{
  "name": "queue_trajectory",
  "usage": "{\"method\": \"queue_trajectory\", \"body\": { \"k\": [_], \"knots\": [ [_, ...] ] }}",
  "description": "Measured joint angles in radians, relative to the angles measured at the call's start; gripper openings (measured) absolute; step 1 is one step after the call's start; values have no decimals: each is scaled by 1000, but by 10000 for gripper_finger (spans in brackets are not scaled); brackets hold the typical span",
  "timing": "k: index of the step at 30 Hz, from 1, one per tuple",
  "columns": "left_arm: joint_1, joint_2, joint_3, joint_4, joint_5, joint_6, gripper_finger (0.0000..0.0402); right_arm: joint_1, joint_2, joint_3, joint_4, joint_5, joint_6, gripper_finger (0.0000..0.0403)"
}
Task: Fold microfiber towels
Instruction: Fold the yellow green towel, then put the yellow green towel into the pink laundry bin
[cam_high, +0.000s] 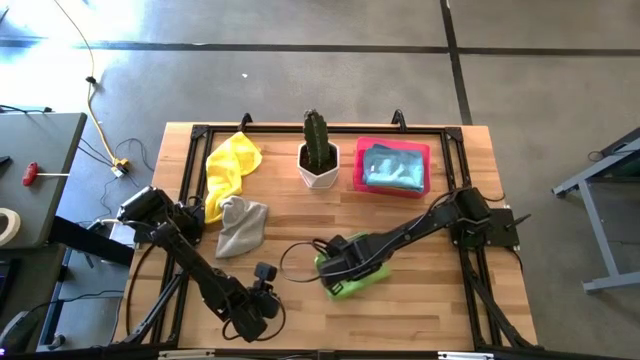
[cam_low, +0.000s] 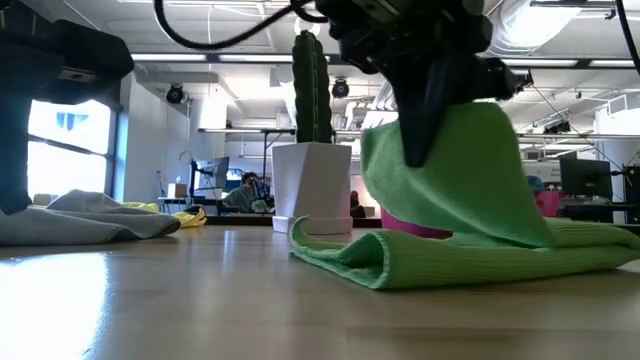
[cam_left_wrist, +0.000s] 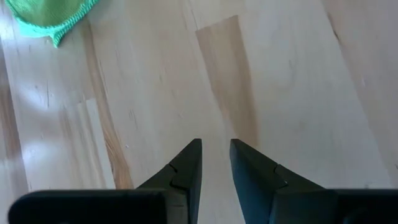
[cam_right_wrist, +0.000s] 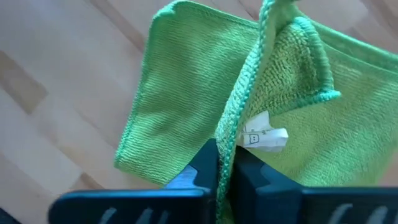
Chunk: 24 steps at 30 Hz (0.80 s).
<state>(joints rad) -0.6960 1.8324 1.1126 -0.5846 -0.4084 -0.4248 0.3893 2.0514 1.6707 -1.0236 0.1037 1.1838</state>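
Lime green towel (cam_high: 355, 278) lies near table's front edge, centre-right, partly folded on itself. Right gripper (cam_right_wrist: 225, 163) sits directly over it, fingers clamped on a raised edge of cloth w/ white care tag (cam_right_wrist: 261, 138) beside them; low view shows that edge lifted off the wood table (cam_high: 420, 240), rest flat. Left gripper (cam_left_wrist: 216, 163) hovers at front-left, well apart from towel, jaws slightly parted, holding nothing. Grey towel (cam_high: 241, 226) & yellow towel (cam_high: 230, 165) lie crumpled at left, touching. Light blue towel (cam_high: 392, 168) in pink tray (cam_high: 360, 170), back right, beside potted cactus (cam_high: 318, 150). In high view, arm hides much of the green towel.
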Motion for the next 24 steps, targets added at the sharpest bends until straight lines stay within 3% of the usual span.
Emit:
{"method": "queue_trajectory", "body": {
  "k": [12,17,24],
  "knots": [
    [0,0,0,-3,2,-17,76,7,0,21,231,-26,-226,155],
    [0,0,0,-3,4,-34,76,46,-2,54,166,41,-349,164],
    [0,0,0,-3,4,-35,76,167,-2,2,179,256,-499,165]
  ]
}}
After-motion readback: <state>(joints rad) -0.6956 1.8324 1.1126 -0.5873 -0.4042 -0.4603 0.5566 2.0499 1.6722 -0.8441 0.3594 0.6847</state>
